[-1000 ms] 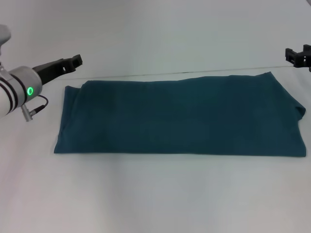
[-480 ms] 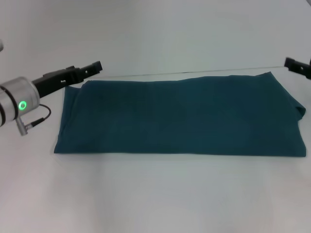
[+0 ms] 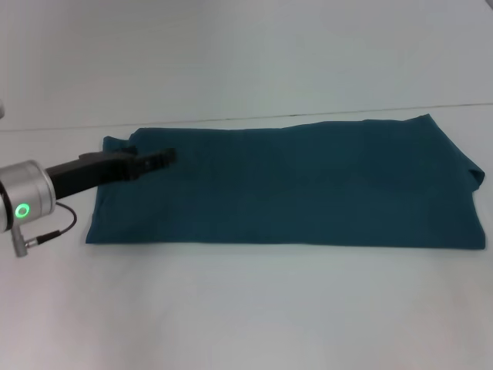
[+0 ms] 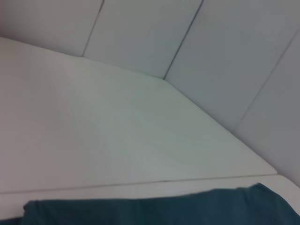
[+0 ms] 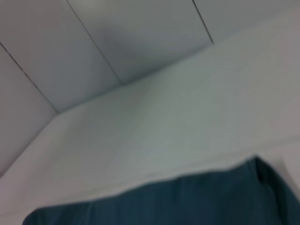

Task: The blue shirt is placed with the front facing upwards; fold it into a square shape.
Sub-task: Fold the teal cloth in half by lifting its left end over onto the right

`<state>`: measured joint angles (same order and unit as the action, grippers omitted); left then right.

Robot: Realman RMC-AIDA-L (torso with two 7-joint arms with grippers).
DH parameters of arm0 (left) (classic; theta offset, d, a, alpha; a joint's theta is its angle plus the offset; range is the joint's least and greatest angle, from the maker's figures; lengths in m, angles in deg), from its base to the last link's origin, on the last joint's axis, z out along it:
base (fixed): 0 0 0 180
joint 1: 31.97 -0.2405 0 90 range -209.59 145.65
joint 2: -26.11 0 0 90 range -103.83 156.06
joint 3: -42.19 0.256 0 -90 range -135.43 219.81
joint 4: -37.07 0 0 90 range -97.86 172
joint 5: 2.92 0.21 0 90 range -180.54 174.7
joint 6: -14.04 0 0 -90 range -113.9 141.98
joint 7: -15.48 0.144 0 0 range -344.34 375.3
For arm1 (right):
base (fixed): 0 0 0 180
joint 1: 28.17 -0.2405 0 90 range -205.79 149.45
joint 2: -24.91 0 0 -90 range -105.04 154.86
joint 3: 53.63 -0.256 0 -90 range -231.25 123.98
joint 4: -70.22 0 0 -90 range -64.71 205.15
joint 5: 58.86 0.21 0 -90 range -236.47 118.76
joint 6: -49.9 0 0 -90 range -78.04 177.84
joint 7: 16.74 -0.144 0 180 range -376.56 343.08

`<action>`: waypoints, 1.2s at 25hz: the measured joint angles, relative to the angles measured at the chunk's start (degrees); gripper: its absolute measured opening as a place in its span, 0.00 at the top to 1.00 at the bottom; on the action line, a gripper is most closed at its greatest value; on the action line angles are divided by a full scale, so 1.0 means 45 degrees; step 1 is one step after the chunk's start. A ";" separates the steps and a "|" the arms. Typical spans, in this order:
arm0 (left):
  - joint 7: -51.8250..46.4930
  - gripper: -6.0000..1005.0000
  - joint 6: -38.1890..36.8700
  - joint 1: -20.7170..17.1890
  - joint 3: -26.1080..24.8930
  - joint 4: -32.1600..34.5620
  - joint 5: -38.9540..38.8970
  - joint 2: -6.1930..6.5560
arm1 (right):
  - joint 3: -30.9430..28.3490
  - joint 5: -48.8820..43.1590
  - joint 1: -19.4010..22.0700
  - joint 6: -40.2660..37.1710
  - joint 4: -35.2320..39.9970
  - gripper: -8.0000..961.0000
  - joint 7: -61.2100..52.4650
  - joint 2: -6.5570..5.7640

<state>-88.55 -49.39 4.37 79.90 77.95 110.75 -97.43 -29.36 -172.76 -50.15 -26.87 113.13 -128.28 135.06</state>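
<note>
Blue shirt (image 3: 285,183) lay as a wide band across the table (image 3: 246,308); my left gripper (image 3: 158,159) hovered over its far-left end, jaw state unclear, so I'd pinch all layers w/o bunching.

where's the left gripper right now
In the head view the left gripper reaches in from the robot's left, over the left end of the blue shirt, near its far edge.

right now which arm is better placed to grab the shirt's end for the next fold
Left. The left gripper already reaches over the left end of the blue shirt, which lies as a long band on the table. The right gripper is out of the head view.
</note>
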 joint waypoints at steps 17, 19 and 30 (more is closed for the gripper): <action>0.0121 0.07 -0.0365 -0.0567 0.0154 0.0192 0.0800 -0.0046 | -0.0015 -0.4871 -0.1022 -0.0506 -0.0006 0.08 -0.3654 -0.0638; 0.0124 0.07 -0.0330 -0.0586 0.0129 0.0192 0.0804 -0.0046 | 0.0009 -0.5002 -0.1131 -0.0409 -0.0095 0.08 -0.3696 -0.0598; 0.0150 0.07 -0.0069 -0.0561 0.0097 0.0203 0.0814 -0.0025 | 0.0014 -0.5127 -0.1440 0.0349 -0.1276 0.11 -0.3616 -0.0525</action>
<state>-87.87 -49.70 1.84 80.34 78.86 114.41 -97.54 -29.29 -195.83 -56.64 -25.30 107.39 -144.56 132.70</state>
